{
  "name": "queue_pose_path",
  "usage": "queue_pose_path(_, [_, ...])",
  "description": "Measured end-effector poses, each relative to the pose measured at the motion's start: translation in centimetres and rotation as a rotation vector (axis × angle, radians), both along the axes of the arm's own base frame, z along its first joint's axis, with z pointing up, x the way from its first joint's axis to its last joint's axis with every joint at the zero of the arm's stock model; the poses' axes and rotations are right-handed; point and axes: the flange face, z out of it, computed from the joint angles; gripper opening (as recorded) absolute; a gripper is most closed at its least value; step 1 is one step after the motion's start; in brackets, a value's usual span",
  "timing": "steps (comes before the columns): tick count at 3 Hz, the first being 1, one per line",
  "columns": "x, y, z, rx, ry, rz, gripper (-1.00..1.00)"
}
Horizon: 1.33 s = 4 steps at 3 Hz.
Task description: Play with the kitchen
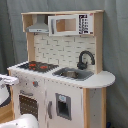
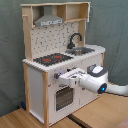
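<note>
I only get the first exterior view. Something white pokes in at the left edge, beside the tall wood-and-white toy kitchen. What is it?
Observer: In the second exterior view it is a white robot arm, stretched across the front of the light-wood and white toy kitchen.
Operator: Where is its tip?
Observer: The gripper sits at the panel just above the windowed oven door, below the black stovetop.
Operator: Anything glowing on it?
Observer: A small blue light near its rounded joint.
</note>
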Motion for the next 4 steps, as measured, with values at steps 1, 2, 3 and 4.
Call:
queue_pose_path(1, [-2.7,-0.2,0.4,0.01,-0.015,-0.008,1.0])
queue_pose_path(2, [-2.7,-1.6,4.8,0.032,-0.078,-0.067,1.0])
queue_pose_path(3, [-2.6,-3.0,9.9,0.067,-0.14,-0.116,1.0])
queue_pose_path(4, [-2.8,-4.9,15.2,0.13,-0.203,-0.173,1.0])
